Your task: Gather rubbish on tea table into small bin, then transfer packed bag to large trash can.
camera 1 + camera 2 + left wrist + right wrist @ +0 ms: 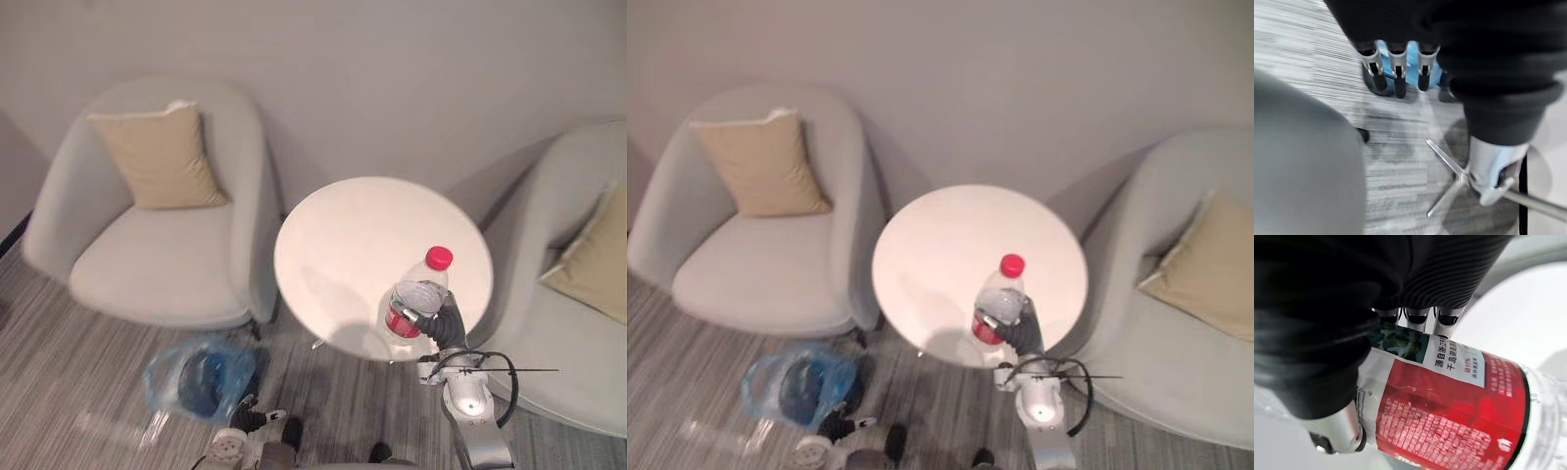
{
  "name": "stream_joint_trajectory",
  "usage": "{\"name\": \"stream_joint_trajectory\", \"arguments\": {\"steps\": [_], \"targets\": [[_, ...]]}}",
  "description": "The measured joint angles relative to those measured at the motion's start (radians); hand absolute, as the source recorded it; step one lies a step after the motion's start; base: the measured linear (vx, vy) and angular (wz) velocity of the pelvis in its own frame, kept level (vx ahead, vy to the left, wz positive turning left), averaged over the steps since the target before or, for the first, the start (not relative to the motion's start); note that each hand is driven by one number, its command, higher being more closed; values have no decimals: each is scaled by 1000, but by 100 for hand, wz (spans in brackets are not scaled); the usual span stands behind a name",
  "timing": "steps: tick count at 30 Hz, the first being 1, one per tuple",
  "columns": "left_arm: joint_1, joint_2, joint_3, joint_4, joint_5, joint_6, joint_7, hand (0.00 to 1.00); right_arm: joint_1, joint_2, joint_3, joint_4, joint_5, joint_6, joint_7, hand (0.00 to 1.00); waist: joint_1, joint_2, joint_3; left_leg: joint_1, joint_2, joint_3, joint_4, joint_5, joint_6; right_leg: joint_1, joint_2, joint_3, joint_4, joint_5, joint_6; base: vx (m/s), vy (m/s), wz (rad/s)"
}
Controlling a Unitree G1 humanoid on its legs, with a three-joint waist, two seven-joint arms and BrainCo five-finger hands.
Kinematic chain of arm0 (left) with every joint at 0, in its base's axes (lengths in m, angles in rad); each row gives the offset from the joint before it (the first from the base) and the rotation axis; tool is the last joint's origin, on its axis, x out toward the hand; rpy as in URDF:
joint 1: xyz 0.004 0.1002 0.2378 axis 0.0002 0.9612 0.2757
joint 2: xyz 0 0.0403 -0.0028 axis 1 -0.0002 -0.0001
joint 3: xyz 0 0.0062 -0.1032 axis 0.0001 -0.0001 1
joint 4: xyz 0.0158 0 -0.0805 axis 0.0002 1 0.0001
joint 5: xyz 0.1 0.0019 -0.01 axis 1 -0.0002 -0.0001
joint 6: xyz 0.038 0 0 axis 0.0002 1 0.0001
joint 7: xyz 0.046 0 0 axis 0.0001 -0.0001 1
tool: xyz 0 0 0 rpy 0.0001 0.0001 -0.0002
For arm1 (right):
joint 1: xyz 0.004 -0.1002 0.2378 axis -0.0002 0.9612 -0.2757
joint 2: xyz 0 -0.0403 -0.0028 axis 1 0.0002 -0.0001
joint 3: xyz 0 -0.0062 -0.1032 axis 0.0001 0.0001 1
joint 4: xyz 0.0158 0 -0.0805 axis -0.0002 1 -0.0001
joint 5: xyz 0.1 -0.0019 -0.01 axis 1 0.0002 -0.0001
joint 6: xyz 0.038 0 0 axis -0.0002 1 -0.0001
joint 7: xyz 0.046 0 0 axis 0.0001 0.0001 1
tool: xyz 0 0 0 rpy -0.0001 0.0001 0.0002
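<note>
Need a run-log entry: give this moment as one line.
right hand: shut on bottle | bottle: upright, held above tea table near edge | left hand: open, near small bin on floor

The white tea table (353,235) is bare across its far and left parts, leaving room to pass above it there. Nothing stands on it; the bottle (416,299) is held above it, upright near the near right edge with the right hand (443,321) wrapped round it. A left armchair (157,259) sits just beside the table's left edge and a right armchair (578,343) just beside its right, so both side gaps are narrow. On the striped floor (69,333), the blue-lined small bin (201,377) stands in front of the left armchair, mouth upward, with the left hand (1396,66) near it, fingers relaxed. The table's metal feet (1447,169) spread low beside it.
</note>
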Motion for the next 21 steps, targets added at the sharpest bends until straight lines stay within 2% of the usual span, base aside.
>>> {"name": "stream_joint_trajectory", "arguments": {"steps": [1, 3, 4, 6, 7, 8, 10, 11, 15, 18, 19, 20, 21], "targets": [[3, -3, 0, -2, 0, 0, 2, 0, -15, -3, 0, 4, 0, 0, -2, 100, 0, 0, 0, 12, 6, 4, -46, 28, -1, -3, -9, -23, -1, 2, -2, -180, 6, 61], [2, -2, 6, 1, 10, 0, 1, 0, -42, -1, -10, 8, -1, -1, -17, 100, -11, -12, 0, -22, 27, 236, 150, -119, 84, -42, -59, -99, 38, 2, -14, -134, 39, 71], [2, -3, 5, 9, 26, 2, 3, 0, -39, -2, -21, 8, -1, -1, -26, 100, -27, -12, -1, -12, 43, 336, 210, -160, 97, -41, -80, -126, 49, 6, -8, -61, 91, 91], [11, -13, 0, 25, 65, 10, 8, 0, -19, -7, -47, 11, -3, 3, -45, 100, -69, 0, -8, 55, 86, 471, 169, -195, 61, -33, -106, -202, 57, 16, 9, -55, 134, 121], [11, -20, -4, 31, 78, 13, 9, 0, -14, -16, -58, 11, -7, 4, -52, 100, -74, 12, -9, 79, 88, 461, 96, -197, 27, -35, -100, -223, 58, 23, 19, -73, 214, 109], [3, -14, -4, 31, 79, 12, 9, 0, -21, -12, -65, 35, -22, 9, -58, 100, -69, 2, -3, 105, 58, 438, 23, -163, 23, -34, -108, -234, 54, 38, 27, -83, 222, 79], [2, 1, -8, 29, 79, 11, 10, 0, -14, 12, -58, 55, -40, 15, -57, 100, -62, -30, -8, 121, 17, 408, -45, -121, 48, -26, -129, -225, 43, 58, 32, -78, 184, 62], [2, 3, -7, 29, 79, 11, 9, 0, -20, 29, -45, 70, -40, 14, -56, 100, -59, -36, -11, 126, 0, 399, -57, -113, 58, -17, -139, -218, 38, 61, 34, -78, 197, 37], [4, 1, 23, 33, 79, 10, 14, 0, -56, 62, 13, 132, -40, 16, -36, 100, -43, -35, -10, 152, -34, 395, -95, -93, 85, -12, -162, -169, 35, 76, 34, -74, 144, 6], [4, 2, 37, 33, 80, 9, 14, 0, -53, 62, 28, 168, -40, 21, -25, 100, -38, -40, -4, 155, -50, 374, -100, -100, 87, -18, -193, -174, 95, 55, 49, -47, 28, 21], [4, 4, 44, 32, 80, 8, 13, 0, -49, 57, 26, 170, -40, 23, -20, 100, -46, -48, 6, 157, -62, 341, -90, -113, 97, -19, -217, -157, 161, 12, 25, -56, 12, 68], [4, 9, 41, 34, 80, 10, 13, 0, -41, 56, 24, 169, -39, 23, -18, 100, -63, -56, 14, 163, -71, 303, -81, -116, 101, -22, -226, -97, 223, -26, -40, -38, 9, 96], [4, 14, 40, 35, 80, 10, 11, 0, -31, 55, 14, 165, -39, 23, -18, 100, -70, -68, 21, 163, -78, 268, -69, -118, 105, -32, -230, -24, 281, -36, -76, 11, 30, 128]]}}
